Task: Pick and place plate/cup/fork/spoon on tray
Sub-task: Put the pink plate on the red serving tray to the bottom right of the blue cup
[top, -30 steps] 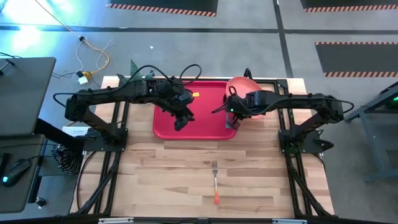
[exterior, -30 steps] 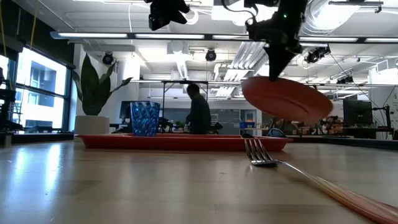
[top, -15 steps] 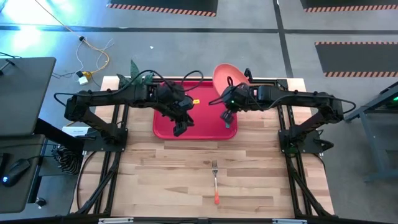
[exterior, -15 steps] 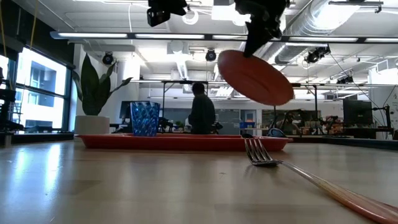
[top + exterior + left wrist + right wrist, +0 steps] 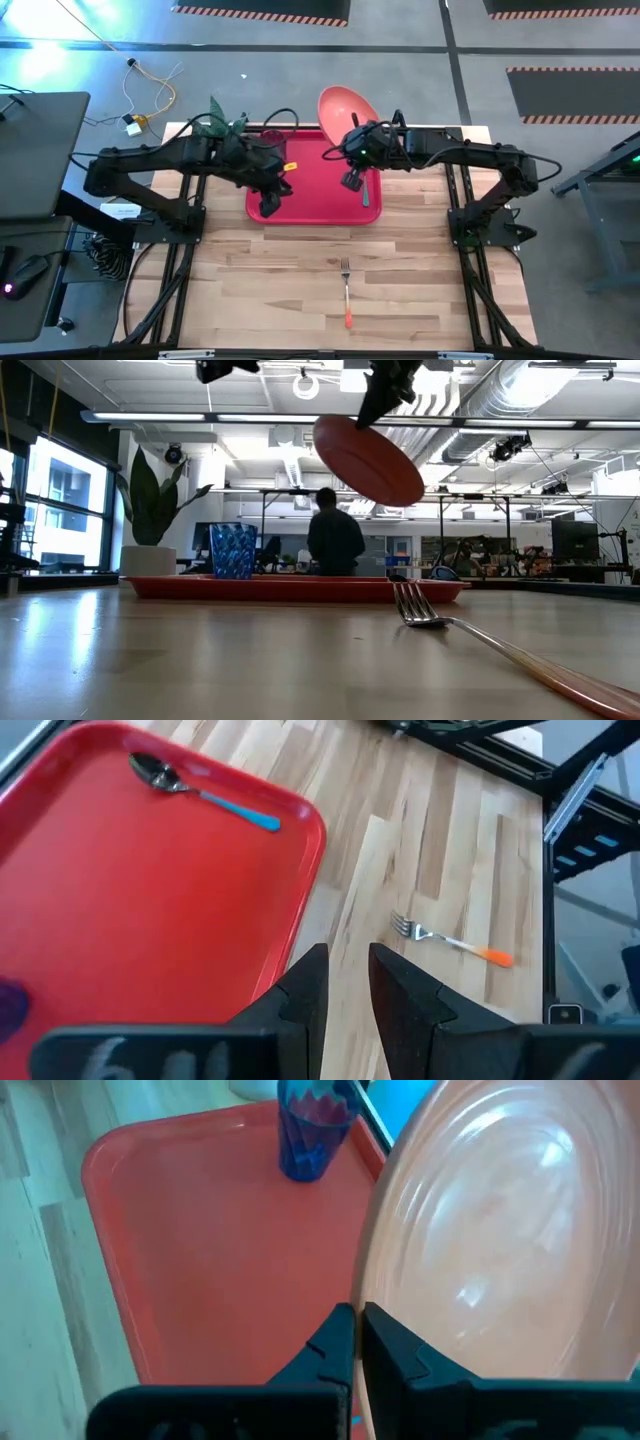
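The salmon plate (image 5: 347, 107) hangs tilted high over the red tray (image 5: 318, 195), with my right gripper (image 5: 357, 1312) shut on it. The blue cup (image 5: 272, 137) stands upright at the tray's far left corner. The teal-handled spoon (image 5: 203, 794) lies flat inside the tray's near right corner. The orange-handled fork (image 5: 346, 292) lies on the bare table nearer the front edge. My left gripper (image 5: 348, 956) hovers above the tray's near left part, open by a narrow gap with nothing between its fingers. My right gripper pinches the plate's rim (image 5: 368, 1285) between its two fingers, which slant downward from the table's right. The held edge is the plate's upper one (image 5: 352, 426). The plate hangs steeply tilted below the fingers, lifted clear of the tray.
A potted plant (image 5: 150, 510) stands beyond the table's far left corner. A person (image 5: 335, 540) is in the room behind. Bare wooden table (image 5: 260, 290) spreads around the fork, in front of the tray.
My right gripper has risen and gone toward the table's left edge with the plate, from beside the tray's right rim to above the tray; the plate has tipped steeper. My left gripper has drawn back toward the table's left edge.
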{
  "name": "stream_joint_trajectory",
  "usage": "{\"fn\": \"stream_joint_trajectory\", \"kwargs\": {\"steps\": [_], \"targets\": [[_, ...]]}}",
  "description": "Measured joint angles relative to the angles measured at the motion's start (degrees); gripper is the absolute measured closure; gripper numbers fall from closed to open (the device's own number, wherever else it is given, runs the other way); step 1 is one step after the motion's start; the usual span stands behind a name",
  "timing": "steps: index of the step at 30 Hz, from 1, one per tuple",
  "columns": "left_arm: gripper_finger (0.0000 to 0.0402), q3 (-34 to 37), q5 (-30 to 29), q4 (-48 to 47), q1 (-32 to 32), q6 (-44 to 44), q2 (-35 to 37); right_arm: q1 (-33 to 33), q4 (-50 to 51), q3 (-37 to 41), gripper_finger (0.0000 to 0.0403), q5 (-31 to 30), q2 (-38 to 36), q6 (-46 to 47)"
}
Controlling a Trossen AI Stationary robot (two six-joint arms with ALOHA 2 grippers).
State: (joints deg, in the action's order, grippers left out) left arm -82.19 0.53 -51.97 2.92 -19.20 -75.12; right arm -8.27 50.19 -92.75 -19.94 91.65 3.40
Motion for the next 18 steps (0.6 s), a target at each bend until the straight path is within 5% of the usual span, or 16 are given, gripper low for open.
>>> {"fn": "stream_joint_trajectory", "kwargs": {"steps": [18], "targets": [[0.0339, 22.04, -3.18, 13.15, -0.02, -11.86, 14.64, 1.68, 4.84, -8.34, 0.0403, 2.57, 14.45, -3.91]]}}
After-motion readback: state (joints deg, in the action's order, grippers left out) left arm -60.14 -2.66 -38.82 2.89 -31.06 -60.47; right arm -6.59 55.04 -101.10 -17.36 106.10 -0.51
